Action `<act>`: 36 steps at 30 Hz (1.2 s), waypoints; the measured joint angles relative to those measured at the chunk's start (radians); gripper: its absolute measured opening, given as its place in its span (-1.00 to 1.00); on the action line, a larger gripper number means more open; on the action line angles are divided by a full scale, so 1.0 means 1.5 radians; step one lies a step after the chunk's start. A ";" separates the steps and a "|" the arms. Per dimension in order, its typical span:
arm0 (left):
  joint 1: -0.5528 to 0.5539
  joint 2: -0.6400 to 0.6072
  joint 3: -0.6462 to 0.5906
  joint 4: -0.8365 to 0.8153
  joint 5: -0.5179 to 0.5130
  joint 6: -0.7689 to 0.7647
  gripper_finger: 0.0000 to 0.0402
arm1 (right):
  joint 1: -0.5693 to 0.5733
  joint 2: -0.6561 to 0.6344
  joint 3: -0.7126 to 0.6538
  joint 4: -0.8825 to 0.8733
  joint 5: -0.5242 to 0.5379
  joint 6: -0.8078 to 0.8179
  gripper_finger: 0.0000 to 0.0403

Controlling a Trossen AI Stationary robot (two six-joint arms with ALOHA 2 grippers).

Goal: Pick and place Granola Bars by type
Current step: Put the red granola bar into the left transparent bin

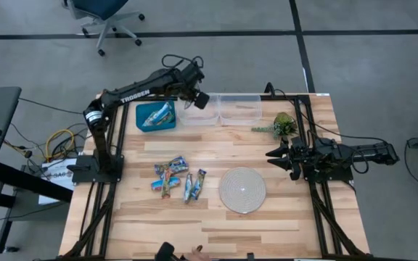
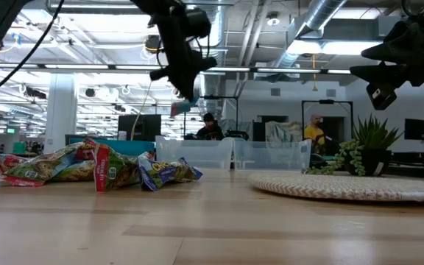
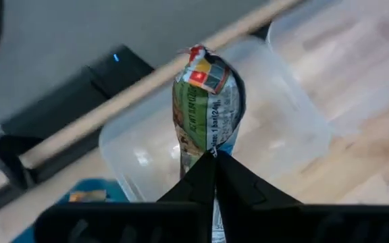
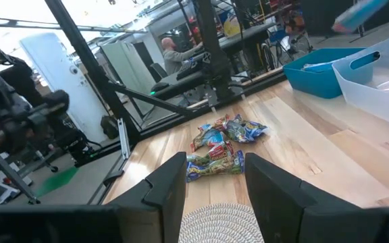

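High view, left to right. At the bench's [image 1: 216, 232] far-left part, a blue bin [image 1: 155, 116] with a blue-and-white bar inside. Just right of it, near the far edge, a clear bin [image 1: 199, 114], then a second clear bin [image 1: 239, 109] touching it. Above the first clear bin, the left gripper [image 3: 215, 156], fingers pressed shut on a multicoloured bar [image 3: 207, 101], held by its upper end, clear of the bin floor; in the low view the same bar [image 2: 183, 107] hanging well above the bench under the gripper [image 2: 185, 92].

Toward the left-middle of the bench, the loose Granola Bars [image 1: 177, 177], a small heap of blue-and-white and multicoloured wrappers, some touching, some overlapping; exact count hard to tell. Same heap in the low view [image 2: 94, 165] and in the right wrist view [image 4: 223, 147].

Right of the heap, near the bench's middle, a round woven mat [image 1: 242, 189], bare. Beyond it, toward the far-right corner, a green plant sprig [image 1: 280, 126].

At the right edge, the right gripper [image 1: 277, 155], waiting above the bench, fingers spread apart with nothing between them, pointing toward the mat.
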 joint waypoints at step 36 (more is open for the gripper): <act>-0.239 -0.078 -0.009 -0.178 0.048 -0.041 -0.50 | 0.000 0.000 0.000 0.000 -0.001 0.000 -0.29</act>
